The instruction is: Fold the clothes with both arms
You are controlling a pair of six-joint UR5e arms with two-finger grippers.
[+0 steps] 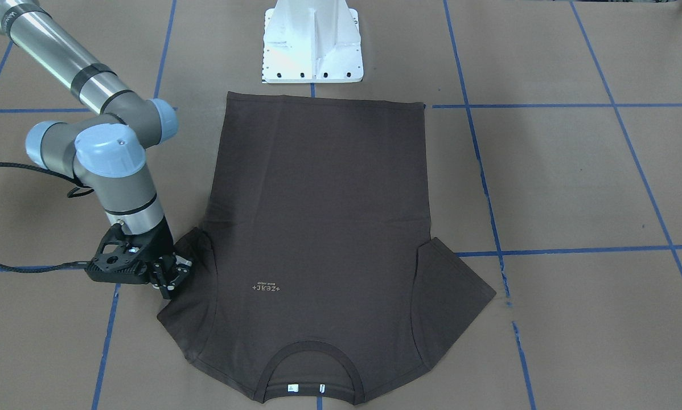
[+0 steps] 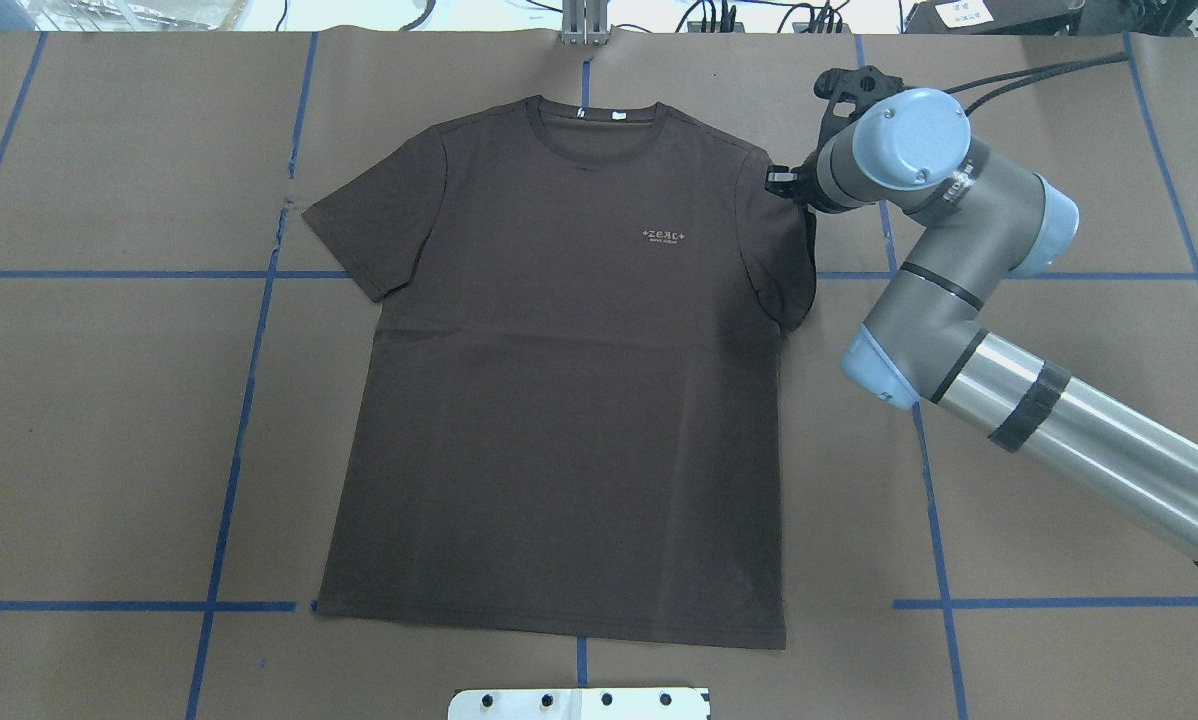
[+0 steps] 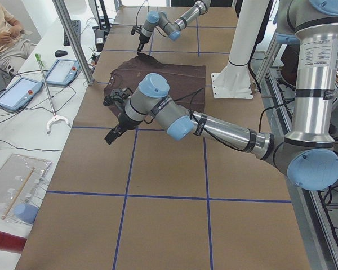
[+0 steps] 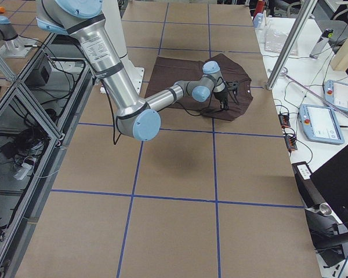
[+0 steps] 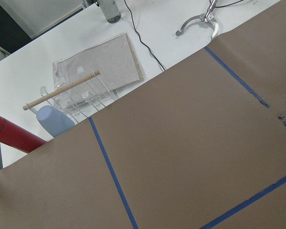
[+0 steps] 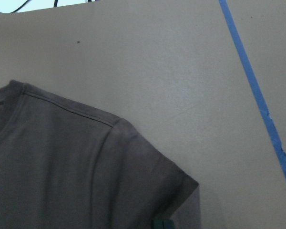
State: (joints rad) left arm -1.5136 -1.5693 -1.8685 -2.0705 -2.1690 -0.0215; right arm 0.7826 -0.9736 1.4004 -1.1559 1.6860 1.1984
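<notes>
Judging the T-shirt (image 2: 559, 400): light, limp knit w/ no stiffness, so it'll sag & drag wherever it isn't held. It prob. clings a bit to the brown paper on the table (image 2: 109, 450) rather than sliding clean. Not fragile. It lies flat, chest side up, mid-table, w/ the collar (image 2: 599, 125) at the edge away from the robot & the bottom hem (image 2: 549, 628) just short of the white pedestal (image 1: 312, 51). Best holds, imo, are the stitched edges (sleeve hems, shoulder seams, hem corners), since doubled cloth gives the pads sth to bite. A mid-panel pinch would likely take one layer & bunch it.

The right gripper (image 1: 169, 283) is down at the outer hem of the right-side sleeve (image 6: 133, 162). Its fingers look drawn close together on that hem, and the sleeve is rucked narrower than the other sleeve (image 2: 359, 230), which lies spread flat. The right wrist cam shows only one fingertip (image 6: 162, 223), at the frame's bottom, on cloth. The left gripper (image 3: 114, 134) hangs over bare paper, well apart from the shirt & touching nothing. It shows only in the side cam, so can't tell if its fingers are apart or together.
</notes>
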